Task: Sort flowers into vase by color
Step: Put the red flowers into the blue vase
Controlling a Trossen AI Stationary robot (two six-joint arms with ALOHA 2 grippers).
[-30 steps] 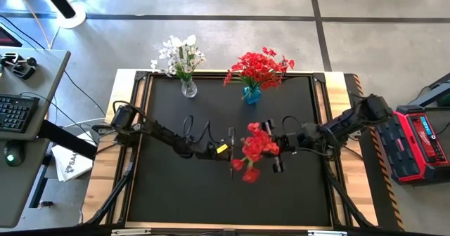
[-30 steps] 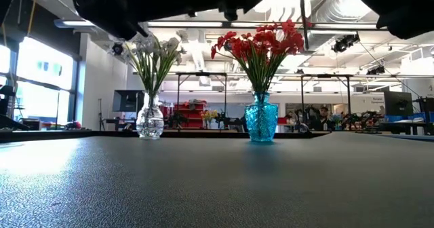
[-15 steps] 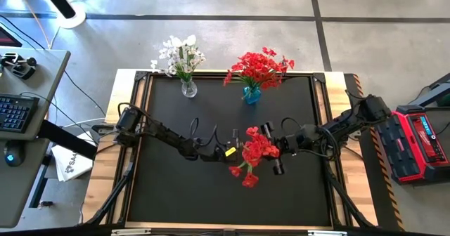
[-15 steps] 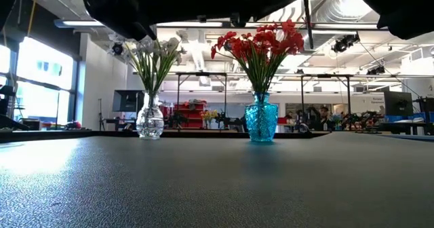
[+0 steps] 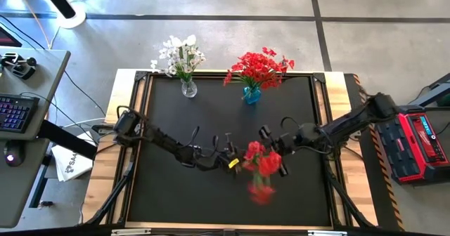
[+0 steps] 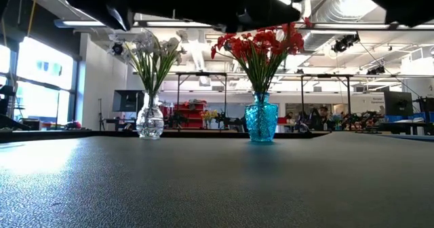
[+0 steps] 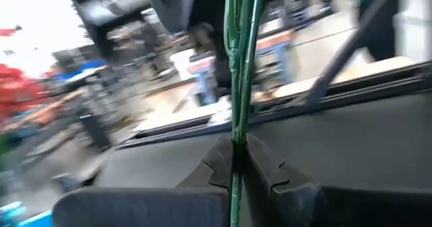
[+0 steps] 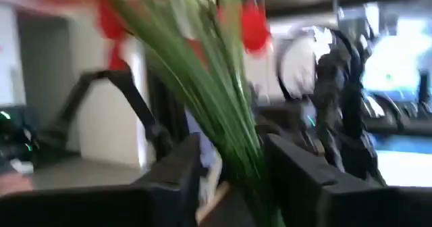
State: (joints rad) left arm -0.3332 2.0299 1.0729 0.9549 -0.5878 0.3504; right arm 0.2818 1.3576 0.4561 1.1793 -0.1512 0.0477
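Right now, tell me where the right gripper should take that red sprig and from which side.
Probably on the bare green stems, below the red blooms, not on the soft flower heads. The left gripper is already pinched on the stems, so the right gripper should close just beside that hold, coming from its own side across the bundle with one finger on either side.

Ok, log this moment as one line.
left tool: shut on red sprig stems | right tool: open around stems | blue vase: holds reds
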